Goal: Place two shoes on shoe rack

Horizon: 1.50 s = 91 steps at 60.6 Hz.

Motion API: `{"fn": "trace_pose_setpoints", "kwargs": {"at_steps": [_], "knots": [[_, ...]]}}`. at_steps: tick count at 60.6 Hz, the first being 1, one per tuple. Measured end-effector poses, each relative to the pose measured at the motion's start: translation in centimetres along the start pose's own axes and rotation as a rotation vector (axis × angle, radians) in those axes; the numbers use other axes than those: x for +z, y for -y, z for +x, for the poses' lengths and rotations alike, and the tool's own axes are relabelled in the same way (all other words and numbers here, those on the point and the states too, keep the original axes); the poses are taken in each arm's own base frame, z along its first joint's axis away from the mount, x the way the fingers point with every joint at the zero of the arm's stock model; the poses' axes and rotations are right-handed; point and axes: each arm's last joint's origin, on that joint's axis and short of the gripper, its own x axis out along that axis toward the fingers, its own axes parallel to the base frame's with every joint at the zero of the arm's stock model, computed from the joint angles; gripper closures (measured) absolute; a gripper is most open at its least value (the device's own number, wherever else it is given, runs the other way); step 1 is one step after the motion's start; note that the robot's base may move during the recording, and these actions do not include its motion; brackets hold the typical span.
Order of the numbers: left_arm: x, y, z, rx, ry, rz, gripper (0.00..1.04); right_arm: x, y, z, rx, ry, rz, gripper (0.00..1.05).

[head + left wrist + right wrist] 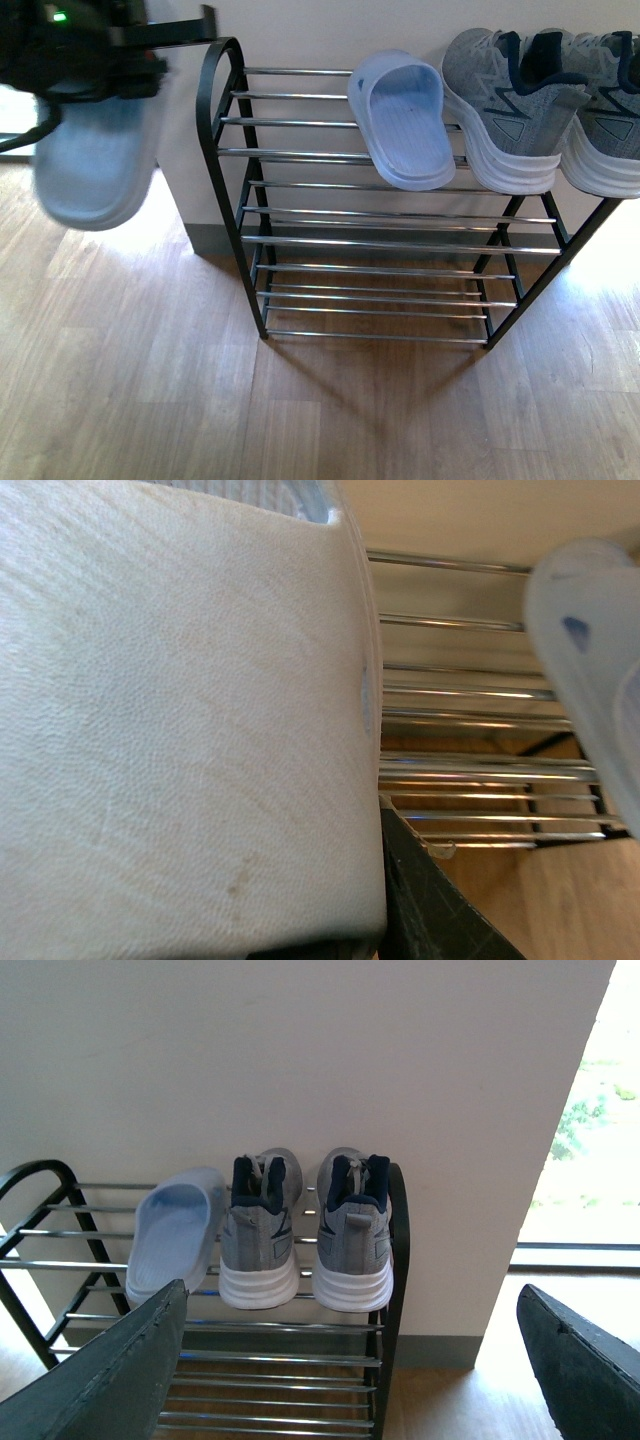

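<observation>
Shoes first: on my front view the two grey sneakers [515, 105] [610, 110] sit side by side on the top tier of the shoe rack [380, 245], at its right end, heels toward me and white soles hanging just over the front rod; the right wrist view shows the same pair [262, 1235] [355, 1235] against the wall [300, 1060], touching or nearly touching each other. Just beside them on the same tier lies a pale blue slipper [405, 120], tilted, heel toward me. A second pale blue slipper [95, 160] hangs blurred in the air left of the rack, above the wooden floor [150, 380], under my left tool [95, 60]; the left wrist view is filled by its white upper [180, 710], so I read that tool as clenched on it, though the fingers themselves are hidden. My right tool [350, 1360] stands released, its two dark fingers [110, 1370] spread wide apart with nothing between them, facing the rack from a little way back.
</observation>
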Motion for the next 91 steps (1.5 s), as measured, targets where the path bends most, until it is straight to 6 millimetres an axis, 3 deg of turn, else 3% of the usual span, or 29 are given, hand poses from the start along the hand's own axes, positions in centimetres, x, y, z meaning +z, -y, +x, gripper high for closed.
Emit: {"fn": "trace_pose_setpoints", "kwargs": {"at_steps": [9,23,44,54,61,66,71,78,85,91], "knots": [[2.3,3.4,6.3,-0.165,-0.066,0.059,1.03,0.0,0.0,0.0,0.0,0.0,0.0,0.09],[3.7,6.4,12.2,-0.228,-0.109,0.066,1.03,0.0,0.0,0.0,0.0,0.0,0.0,0.09],[2.9,7.1,16.7,-0.238,-0.181,0.001,1.02,0.0,0.0,0.0,0.0,0.0,0.0,0.09],[2.4,7.0,17.0,-0.243,-0.199,0.008,0.76,0.0,0.0,0.0,0.0,0.0,0.0,0.09],[2.6,7.2,16.2,-0.231,-0.169,0.023,0.59,0.0,0.0,0.0,0.0,0.0,0.0,0.09],[3.2,7.5,14.4,-0.211,-0.115,0.036,0.43,0.0,0.0,0.0,0.0,0.0,0.0,0.09],[4.2,7.9,12.2,-0.191,-0.05,0.041,0.3,0.0,0.0,0.0,0.0,0.0,0.0,0.09],[5.9,8.2,7.5,-0.117,0.079,0.038,0.09,0.0,0.0,0.0,0.0,0.0,0.0,0.09],[6.3,6.9,3.0,0.015,0.18,0.013,0.1,0.0,0.0,0.0,0.0,0.0,0.0,0.09],[5.5,4.3,-0.9,0.161,0.236,-0.023,0.09,0.0,0.0,0.0,0.0,0.0,0.0,0.09]]}}
